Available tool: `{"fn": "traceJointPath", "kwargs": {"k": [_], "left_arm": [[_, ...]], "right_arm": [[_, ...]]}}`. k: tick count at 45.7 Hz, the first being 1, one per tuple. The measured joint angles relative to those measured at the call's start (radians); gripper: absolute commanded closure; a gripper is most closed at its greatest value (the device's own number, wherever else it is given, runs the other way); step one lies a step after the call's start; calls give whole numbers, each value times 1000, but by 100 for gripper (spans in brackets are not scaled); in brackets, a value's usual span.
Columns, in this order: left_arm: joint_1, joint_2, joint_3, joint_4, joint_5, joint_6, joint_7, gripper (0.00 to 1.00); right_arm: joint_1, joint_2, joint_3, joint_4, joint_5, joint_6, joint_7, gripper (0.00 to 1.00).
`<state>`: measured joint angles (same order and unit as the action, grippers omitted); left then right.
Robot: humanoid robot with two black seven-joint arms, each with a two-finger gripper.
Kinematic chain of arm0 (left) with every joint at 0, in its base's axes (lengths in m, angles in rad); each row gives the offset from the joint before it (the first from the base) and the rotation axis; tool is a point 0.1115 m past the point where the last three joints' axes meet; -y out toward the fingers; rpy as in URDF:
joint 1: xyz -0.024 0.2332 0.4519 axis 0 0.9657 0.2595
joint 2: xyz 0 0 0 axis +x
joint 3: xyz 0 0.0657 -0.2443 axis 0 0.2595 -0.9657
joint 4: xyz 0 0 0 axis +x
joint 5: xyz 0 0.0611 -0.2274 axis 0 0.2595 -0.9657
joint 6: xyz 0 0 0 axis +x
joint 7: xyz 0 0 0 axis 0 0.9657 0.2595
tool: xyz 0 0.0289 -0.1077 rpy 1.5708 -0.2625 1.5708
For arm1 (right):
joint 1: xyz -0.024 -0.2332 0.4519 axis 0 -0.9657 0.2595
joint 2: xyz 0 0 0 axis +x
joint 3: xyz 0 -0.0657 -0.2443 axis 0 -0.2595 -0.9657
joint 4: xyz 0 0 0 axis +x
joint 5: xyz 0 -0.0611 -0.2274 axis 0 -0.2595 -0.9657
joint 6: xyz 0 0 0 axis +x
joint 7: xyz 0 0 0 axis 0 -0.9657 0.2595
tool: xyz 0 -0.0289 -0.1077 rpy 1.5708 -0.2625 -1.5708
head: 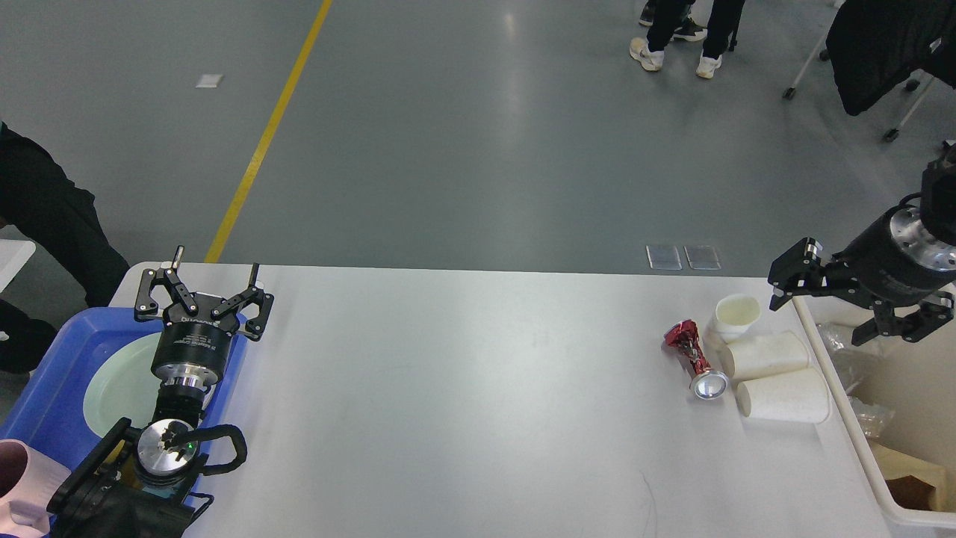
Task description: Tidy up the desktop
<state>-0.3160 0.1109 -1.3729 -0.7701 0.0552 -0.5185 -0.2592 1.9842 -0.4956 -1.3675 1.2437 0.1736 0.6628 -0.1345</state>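
Note:
The white desktop (463, 388) carries a crushed red can (694, 357) near its right end. Beside the can stands an upright white paper cup (736, 314), and two more white paper cups (765, 356) (784, 397) lie on their sides. My right gripper (821, 317) hangs open and empty to the right of the upright cup, over the bin's near rim. My left gripper (216, 263) is open and empty at the far left, above the blue tray's right edge.
A cream-white bin (848, 407) with crumpled wrappers and brown paper stands at the table's right edge. At the left, a blue tray (45, 373) holds a pale green plate (116, 385), with a pink cup (19, 478) at its corner. People stand beyond the table.

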Motion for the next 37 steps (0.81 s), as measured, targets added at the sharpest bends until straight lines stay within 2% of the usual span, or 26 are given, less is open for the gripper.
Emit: {"fn": "traceJointPath", "kwargs": {"k": [4,11,14,22,37], "left_arm": [[0,0,0,0,0,0,0,4],[0,0,0,0,0,0,0,4],[0,0,0,0,0,0,0,4],[0,1,0,0,0,0,0,4],[0,1,0,0,0,0,0,4]], "right_arm": [[-70,-1,-8,-50,115,-29,-31,2],[-173,2,1,-84,337,-120,-132,2],[-229,5,7,-103,417,-166,-154,1],[-368,8,40,-171,542,-231,-164,0],[-612,11,195,-353,598,-263,-158,0]]}}
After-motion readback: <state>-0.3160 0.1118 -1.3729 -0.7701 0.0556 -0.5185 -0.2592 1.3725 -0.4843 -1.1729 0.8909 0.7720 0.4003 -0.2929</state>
